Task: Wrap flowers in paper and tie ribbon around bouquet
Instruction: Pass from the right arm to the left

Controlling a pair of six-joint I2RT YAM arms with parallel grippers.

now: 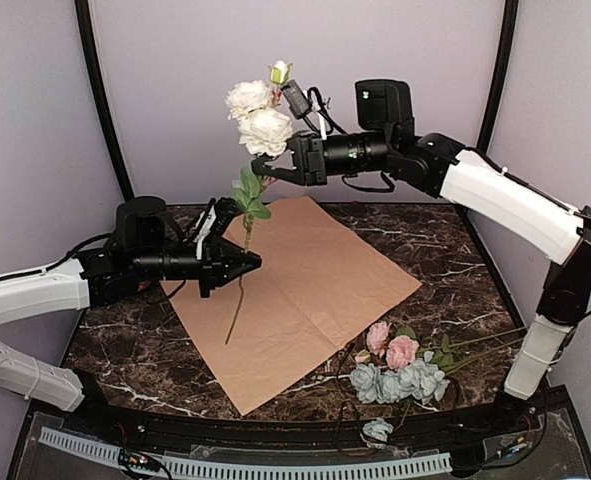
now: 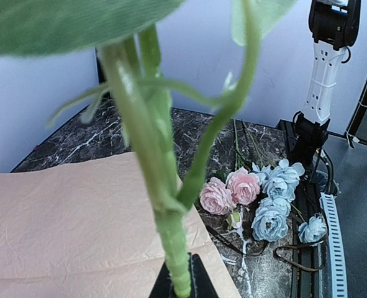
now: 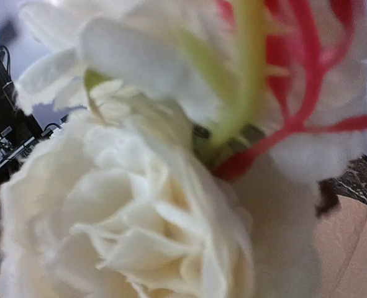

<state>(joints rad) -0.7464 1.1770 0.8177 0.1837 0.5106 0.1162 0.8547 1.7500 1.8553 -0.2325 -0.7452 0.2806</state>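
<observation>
A: L gripper: how are the jaws seen?
B: Closed tight, clamped on the green stem of the white rose sprig. In the L wrist view the stem is seen rising straight out from btwn the dark fingertips.
A: And the R gripper?
B: Slightly open and opening, at the same sprig but higher up, just under the blooms. The R wrist view is filled w/ white petals, and a few red strands are seen among them.
A: So the sprig is gripped at two pts?
B: No, just by the L gripper now. It's held roughly upright above the table, w/ the heads at the top and a small pale bud at the very tip. The leaves are seen btwn the two grippers. The stem's lower end is hung over the paper; whether it's touching can't be told.
A: How's the paper placed?
B: It's laid flat mid-table, tan face up, turned corner-on to the arms and lightly creased.
A: The loose flowers?
B: They're seen lying on the dark marble-look top, just off the paper's R side. The pink heads are nearest the paper and the pale blue heads are nearer the front edge. The stems are pointed toward the R arm's base. One blue head is set apart by the front rim.
A: Ribbon?
B: It's seen as a thin dark strand looped on the table, just beside the blue heads.
</observation>
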